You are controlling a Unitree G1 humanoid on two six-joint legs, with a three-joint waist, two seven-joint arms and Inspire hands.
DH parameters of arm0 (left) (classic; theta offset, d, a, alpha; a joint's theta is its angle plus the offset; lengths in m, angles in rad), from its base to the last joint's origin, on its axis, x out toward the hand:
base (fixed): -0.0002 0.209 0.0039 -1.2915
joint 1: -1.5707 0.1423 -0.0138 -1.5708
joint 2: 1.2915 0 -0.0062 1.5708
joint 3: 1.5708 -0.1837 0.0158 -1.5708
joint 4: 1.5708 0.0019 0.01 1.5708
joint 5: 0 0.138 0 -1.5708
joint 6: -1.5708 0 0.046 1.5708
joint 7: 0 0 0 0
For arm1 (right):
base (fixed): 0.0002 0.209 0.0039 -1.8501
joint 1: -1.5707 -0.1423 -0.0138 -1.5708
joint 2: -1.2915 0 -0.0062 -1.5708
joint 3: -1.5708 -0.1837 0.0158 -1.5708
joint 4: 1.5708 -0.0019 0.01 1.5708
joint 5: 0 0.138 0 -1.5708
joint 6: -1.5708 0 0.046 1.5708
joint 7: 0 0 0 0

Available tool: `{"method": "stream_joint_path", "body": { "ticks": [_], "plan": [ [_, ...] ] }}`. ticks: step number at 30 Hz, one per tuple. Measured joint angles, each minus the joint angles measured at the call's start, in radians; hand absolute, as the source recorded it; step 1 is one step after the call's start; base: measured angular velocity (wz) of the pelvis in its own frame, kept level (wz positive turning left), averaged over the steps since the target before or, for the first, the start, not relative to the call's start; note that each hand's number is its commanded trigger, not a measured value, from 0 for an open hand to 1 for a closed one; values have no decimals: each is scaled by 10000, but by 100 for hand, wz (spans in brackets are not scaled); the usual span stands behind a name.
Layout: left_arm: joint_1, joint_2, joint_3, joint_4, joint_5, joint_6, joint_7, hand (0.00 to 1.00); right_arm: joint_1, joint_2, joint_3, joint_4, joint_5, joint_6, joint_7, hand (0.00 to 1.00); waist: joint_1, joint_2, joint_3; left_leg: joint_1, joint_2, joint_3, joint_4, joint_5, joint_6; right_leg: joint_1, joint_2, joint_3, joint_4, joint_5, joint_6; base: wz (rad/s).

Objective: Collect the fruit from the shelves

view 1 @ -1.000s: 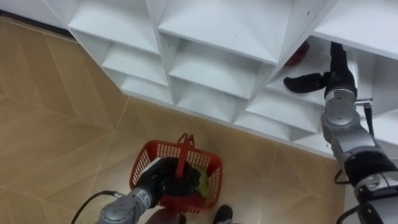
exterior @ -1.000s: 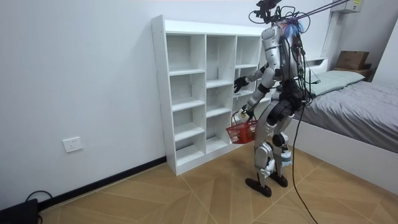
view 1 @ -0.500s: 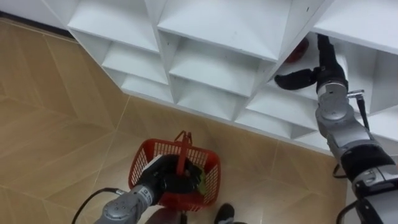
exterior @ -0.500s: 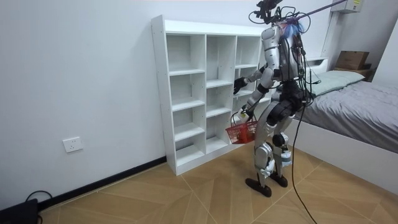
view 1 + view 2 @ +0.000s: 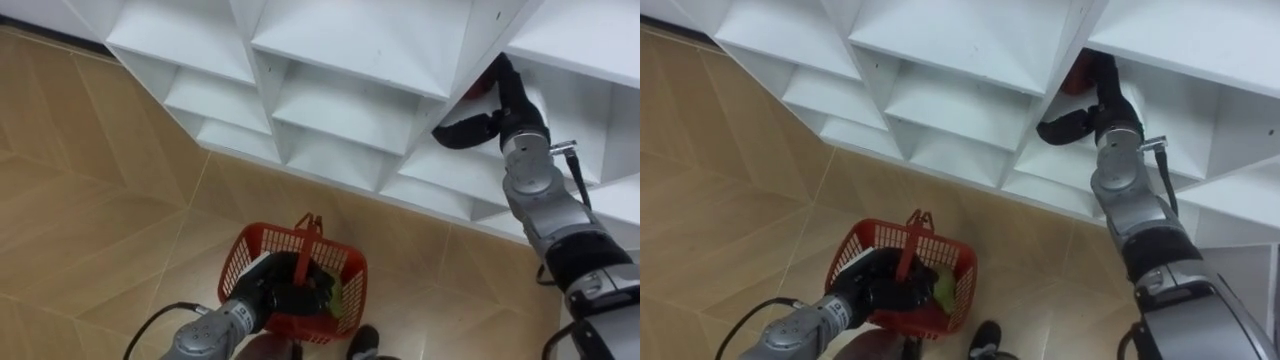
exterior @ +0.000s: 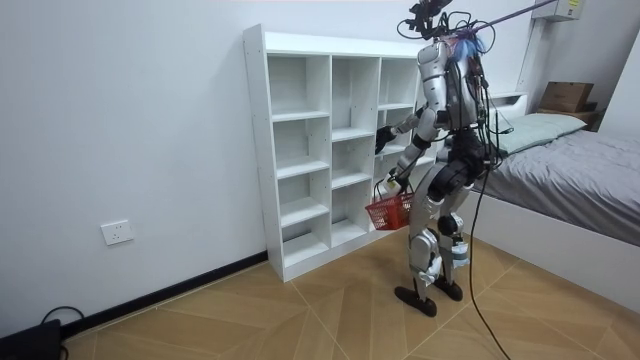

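Note:
A red fruit (image 5: 477, 88) lies deep in a compartment of the white closet (image 5: 350, 50), partly hidden by the divider. My right hand (image 5: 503, 105) reaches into that compartment, fingers straight beside the fruit and thumb spread to the left; whether it touches the fruit I cannot tell. Low over the floor hangs a red mesh basket (image 5: 340, 270), with my left hand (image 5: 270, 292) curled on its handle (image 5: 304, 245). Something green (image 5: 327, 296) lies inside the basket. In the room view I stand facing the closet (image 6: 300, 150) with the basket (image 6: 388, 212) at knee height.
The closet's other compartments (image 5: 340, 110) hold nothing. Wooden floor (image 5: 100, 200) spreads to my left. A bed (image 6: 570, 170) stands behind me at the room view's right, and a cardboard box (image 6: 565, 96) sits by its head.
My right hand has gone deeper into the compartment, towards the red fruit. The basket has swung a little to the right in my left hand.

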Motion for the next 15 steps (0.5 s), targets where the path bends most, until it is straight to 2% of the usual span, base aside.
{"method": "stream_joint_path", "body": {
  "ticks": [15],
  "plan": [
    [-53,-48,-50,-12,-392,-3,206,100,0,5,7,-1,-74,0,-90,0,59,97,-16,-1,1,-2,5,6,-6,3,2,-1,0,0,0,0]
  ]
}}
